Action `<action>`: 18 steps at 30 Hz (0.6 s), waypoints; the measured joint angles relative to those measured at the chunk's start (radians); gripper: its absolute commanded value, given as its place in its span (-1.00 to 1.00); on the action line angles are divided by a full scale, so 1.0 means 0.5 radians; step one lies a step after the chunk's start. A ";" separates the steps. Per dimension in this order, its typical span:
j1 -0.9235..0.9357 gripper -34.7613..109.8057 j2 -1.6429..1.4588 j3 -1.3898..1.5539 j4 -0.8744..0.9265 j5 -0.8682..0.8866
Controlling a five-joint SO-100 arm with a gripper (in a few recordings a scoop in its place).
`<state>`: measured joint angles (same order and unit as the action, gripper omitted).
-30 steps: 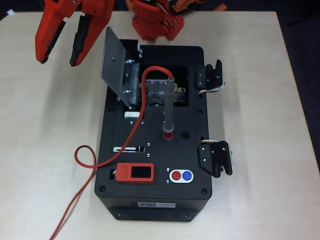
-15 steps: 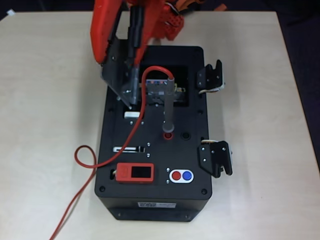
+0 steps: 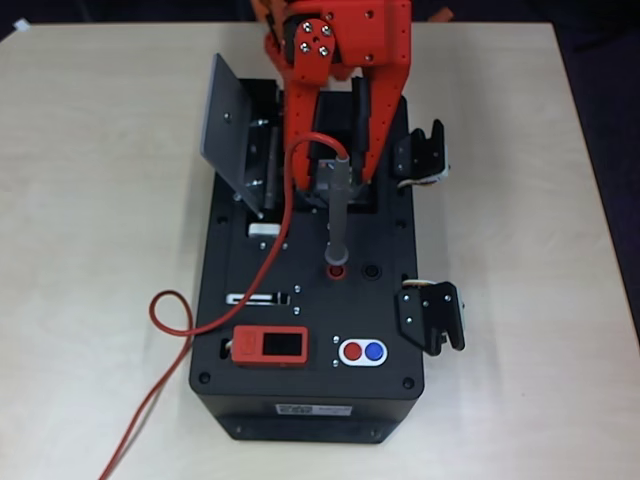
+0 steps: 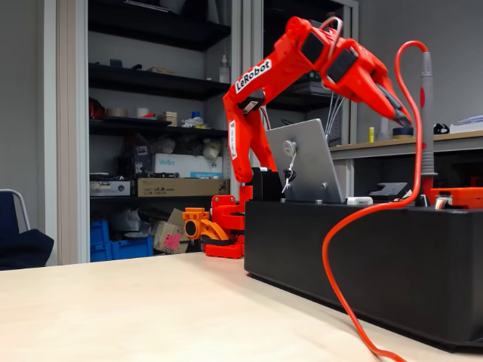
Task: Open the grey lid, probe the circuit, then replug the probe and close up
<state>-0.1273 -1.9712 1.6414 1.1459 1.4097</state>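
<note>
Overhead view: the red gripper (image 3: 338,165) is seen spread open above the far end of the black box (image 3: 310,400), its two fingers (image 3: 297,140) set on either side of the upper end of the probe (image 3: 338,215). No contact with the probe can be made out. The probe stands upright, its lower end seated in the red round socket (image 3: 336,270) near the middle of the box top, and its red cable (image 3: 170,315) is looped off the box's left edge onto the table (image 3: 90,200). The grey lid (image 3: 228,125) is raised on its hinge at the far-left corner of the box. The circuit (image 3: 312,185) lies in the recess beneath the gripper, partly hidden. In the fixed view, the lid (image 4: 306,170) is seen tilted up, and the gripper (image 4: 396,113) hangs beside the probe (image 4: 427,113).
</note>
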 measured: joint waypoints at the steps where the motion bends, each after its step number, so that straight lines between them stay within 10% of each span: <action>1: -0.006 -0.31 0.000 0.003 0.000 0.095; 18: -0.083 -0.33 0.212 0.009 -0.132 0.543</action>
<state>-0.1687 -1.8653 1.6460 1.0799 1.6812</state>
